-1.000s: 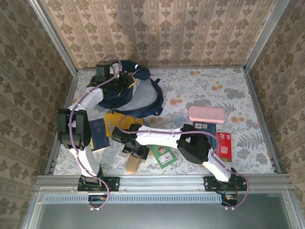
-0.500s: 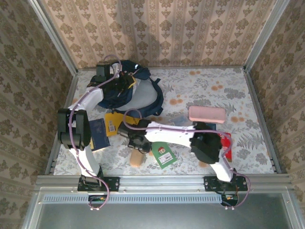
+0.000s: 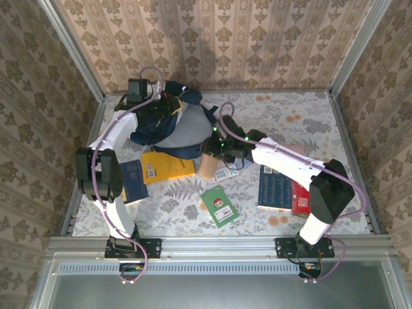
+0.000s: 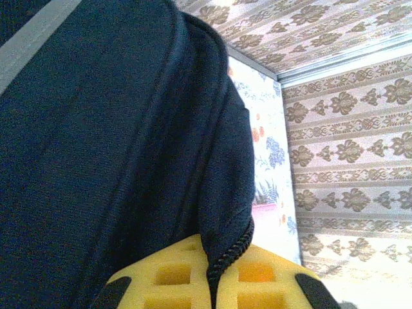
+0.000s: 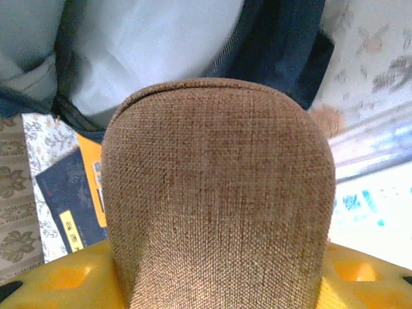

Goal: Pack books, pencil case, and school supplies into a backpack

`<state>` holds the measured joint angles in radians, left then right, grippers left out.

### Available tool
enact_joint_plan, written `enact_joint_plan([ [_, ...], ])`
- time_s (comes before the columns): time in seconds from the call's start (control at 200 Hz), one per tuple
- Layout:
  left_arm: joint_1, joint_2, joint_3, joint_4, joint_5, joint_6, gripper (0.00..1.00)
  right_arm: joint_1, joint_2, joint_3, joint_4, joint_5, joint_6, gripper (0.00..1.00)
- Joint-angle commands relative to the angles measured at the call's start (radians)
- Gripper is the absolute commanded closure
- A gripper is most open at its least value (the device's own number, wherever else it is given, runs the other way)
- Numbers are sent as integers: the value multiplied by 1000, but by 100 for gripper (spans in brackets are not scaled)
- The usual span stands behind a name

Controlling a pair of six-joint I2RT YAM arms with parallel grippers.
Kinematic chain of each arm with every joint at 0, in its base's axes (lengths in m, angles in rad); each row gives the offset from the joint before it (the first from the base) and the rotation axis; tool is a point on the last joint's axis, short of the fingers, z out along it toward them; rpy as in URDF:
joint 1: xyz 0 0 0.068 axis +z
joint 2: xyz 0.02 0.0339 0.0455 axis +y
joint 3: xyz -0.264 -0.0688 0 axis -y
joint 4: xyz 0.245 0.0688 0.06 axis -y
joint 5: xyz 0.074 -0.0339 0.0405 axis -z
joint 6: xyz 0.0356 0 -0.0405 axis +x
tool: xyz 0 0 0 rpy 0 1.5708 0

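**A:** Start from overhead. Where is the backpack?

**B:** The backpack (image 3: 183, 129) is heaped at the far left of the table (image 3: 322, 122), with a grey-white panel facing up. The left gripper (image 3: 168, 108) is at its upper edge, pinched tight on the cloth.

**A:** And the other claw?

**B:** The right gripper (image 3: 212, 156) is just beside the bag's near right edge. Its fingers are partly parted and closed around the tan roll (image 3: 206, 170). The roll stands on end, and I cannot tell whether it touches the table.

**A:** And the books?

**B:** The yellow book (image 3: 168, 167) lies just in front of the backpack, with the first navy book (image 3: 132, 180) at its left side. The green book (image 3: 217, 205) lies alone nearer the front. The second navy book (image 3: 275, 187) sits by the right arm, with the red pack (image 3: 300, 198) against its right edge.

**A:** What about the left wrist camera?

**B:** The backpack (image 4: 116, 129) rises as navy cloth right in front of the lens. Its zipper edge (image 4: 225, 257) runs down between the yellow fingers (image 4: 170, 277) of the left gripper (image 4: 209, 286), which are squeezed on it with no gap. Far off, the pink box (image 4: 267, 209) is on the table.

**A:** And the right wrist camera?

**B:** The tan roll (image 5: 219, 193) stands between the yellow fingers (image 5: 58, 280) of the right gripper (image 5: 215, 293), and both press its sides. Beyond it is the backpack (image 5: 161, 45), showing the pale panel and a navy rim. At lower left are the yellow book (image 5: 90, 167) and the first navy book (image 5: 64, 193).
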<state>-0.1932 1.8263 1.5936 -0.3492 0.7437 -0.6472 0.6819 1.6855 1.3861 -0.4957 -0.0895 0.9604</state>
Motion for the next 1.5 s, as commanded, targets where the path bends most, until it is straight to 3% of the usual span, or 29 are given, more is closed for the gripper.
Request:
enact_joint_plan([
  [0.0, -34, -17, 165, -137, 13, 136, 100, -46, 34, 140, 43, -115, -119, 55],
  [0.34, -56, 27, 347, -226, 92, 119, 100, -160, 279, 453, 56, -177, -73, 56],
  [0.775, -111, 58, 414, -115, 212, 1, 100, -199, 687, 855, 69, -280, 141, 56],
  [0.93, -135, 97, 498, -108, 218, -34, 100, -192, 823, 1022, 39, -273, 218, 43],
  [1.035, -143, 131, 586, -134, 223, -37, 100, -194, 920, 1148, 13, -268, 245, 14],
  [1.1, -141, 132, 602, -136, 215, -39, 100, -194, 973, 1238, -12, -276, 245, 0],
  [1.23, -134, 133, 599, -152, 209, -22, 100, -186, 1001, 1336, -63, -287, 186, 0],
  [1.495, -96, 109, 536, -226, 141, 68, 100, -174, 916, 1337, -117, -343, -33, 0],
])
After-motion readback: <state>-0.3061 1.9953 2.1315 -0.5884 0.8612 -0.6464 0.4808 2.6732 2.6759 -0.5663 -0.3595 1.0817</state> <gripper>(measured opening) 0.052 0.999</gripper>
